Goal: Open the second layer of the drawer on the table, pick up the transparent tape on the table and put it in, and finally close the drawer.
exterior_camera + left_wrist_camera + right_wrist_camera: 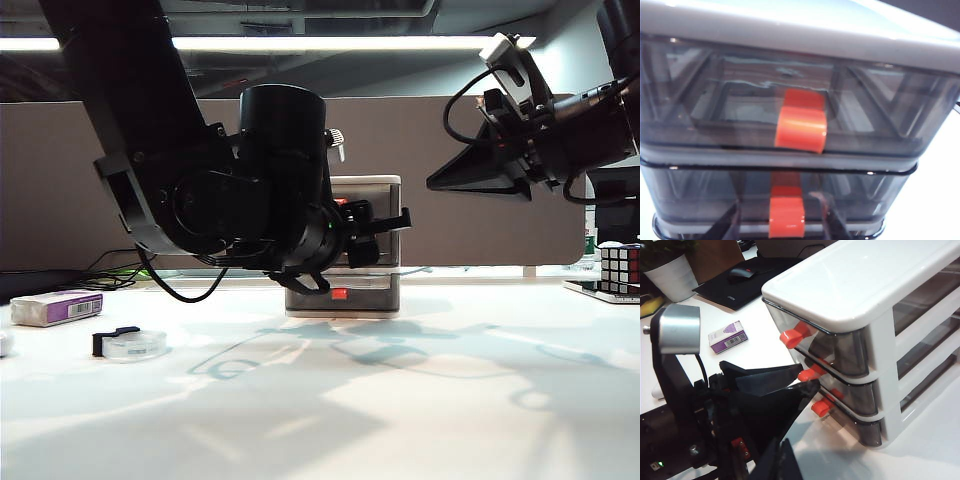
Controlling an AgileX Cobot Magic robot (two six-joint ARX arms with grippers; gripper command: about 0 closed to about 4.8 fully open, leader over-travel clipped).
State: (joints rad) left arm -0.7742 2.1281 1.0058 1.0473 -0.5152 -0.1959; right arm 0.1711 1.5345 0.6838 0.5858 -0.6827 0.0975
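We have the left gripper at the front of the drawer, fingers part-open either side of the red handle of the second layer of the drawer; we cannot tell whether they grip it. We should clamp squarely, then pull straight out. The right gripper hangs above, holding nothing; the transparent tape lies on the table, left.

One cabinet with three drawers, one tape roll, one box, two end effectors.
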